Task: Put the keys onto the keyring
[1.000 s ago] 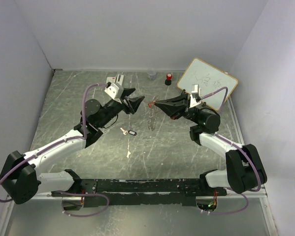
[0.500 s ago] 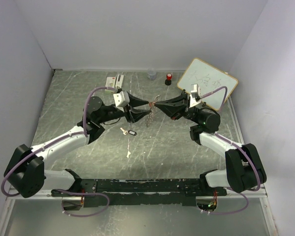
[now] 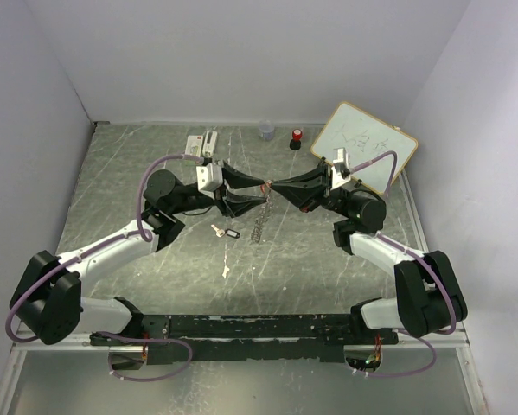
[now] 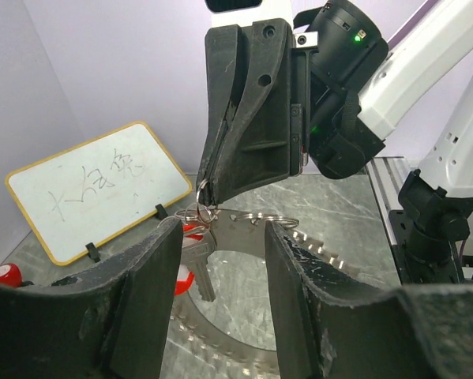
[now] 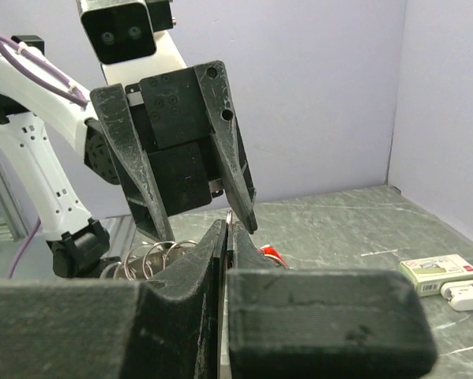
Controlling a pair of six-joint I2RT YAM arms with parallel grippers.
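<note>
Two grippers are nose to nose over the middle of the table [image 3: 111, 190], a bit toward the far edge. The right gripper [image 3: 274, 187] is pinched shut on the top of the keyring [image 3: 258, 225], which dangles edge-on below it; whether its lower end touches the tabletop or how far above it hangs, I can't tell from overhead. The left gripper [image 3: 262, 191] has its jaws spread wide, straddling the spot where the right one holds. In the left wrist view the red key [image 4: 197, 257] hangs right under that pinch by a small wire loop [image 4: 204, 192]. Whether it's properly threaded on, I can't tell. The black-tag key [image 3: 230, 232] lies flat on the table just left of the ring's bottom, toward the near edge.

Handling-wise, the ring looks coiled, springy and light, so held at one point it'll likely swing and twist. A second grip on the coils near the top should steady it. The keys are tiny, flat and slick, so I'd grab the plastic head rather than the blade.
</note>
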